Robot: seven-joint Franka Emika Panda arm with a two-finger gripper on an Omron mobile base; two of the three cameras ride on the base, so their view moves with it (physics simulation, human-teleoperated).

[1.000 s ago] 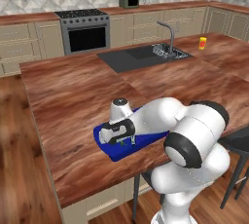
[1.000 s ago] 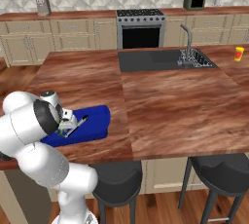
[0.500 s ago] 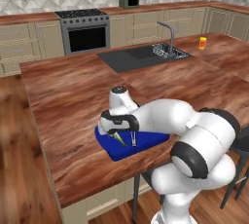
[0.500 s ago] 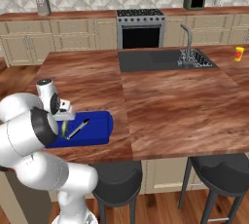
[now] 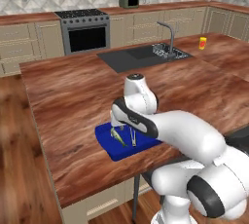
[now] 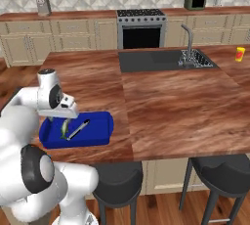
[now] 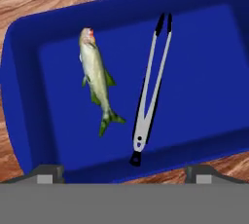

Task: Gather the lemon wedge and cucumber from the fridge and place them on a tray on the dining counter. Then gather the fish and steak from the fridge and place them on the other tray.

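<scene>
in the left base view i'm seeing the blue tray (image 5: 109, 142) sitting on the wooden dining counter (image 5: 68, 101), near its front edge, and it's holding two things: the fish (image 5: 117, 136) and a pair of tongs (image 5: 133, 137), lying side by side with a small gap between them. the gripper (image 5: 122, 126) is hanging just above them with the white arm curling over the tray's right end, and from here i cannot tell how the jaws stand. further back the sink (image 5: 142, 55) is set into the counter and a small orange bottle (image 5: 203, 43) is standing well apart on the right. in the right base view the same tray (image 6: 100, 130) is sitting at the counter's near left, and the fish (image 6: 64, 129) is lying toward the tray's left half with the tongs (image 6: 78, 129) just beside it on the right, both running at a slant. the hand (image 6: 62, 114) is hovering over them. in the hand view i'm looking straight into the tray (image 7: 209, 82): the fish (image 7: 97, 81) is lying flat and loose on the floor, its long axis running nearly top to bottom, head toward the top and forked tail toward the bottom. the tongs (image 7: 150, 93) are lying almost parallel, tips toward the top, hinge end toward the bottom. the two fingertips (image 7: 44, 174) are sitting far apart at the bottom corners, spread wide and holding nothing.
</scene>
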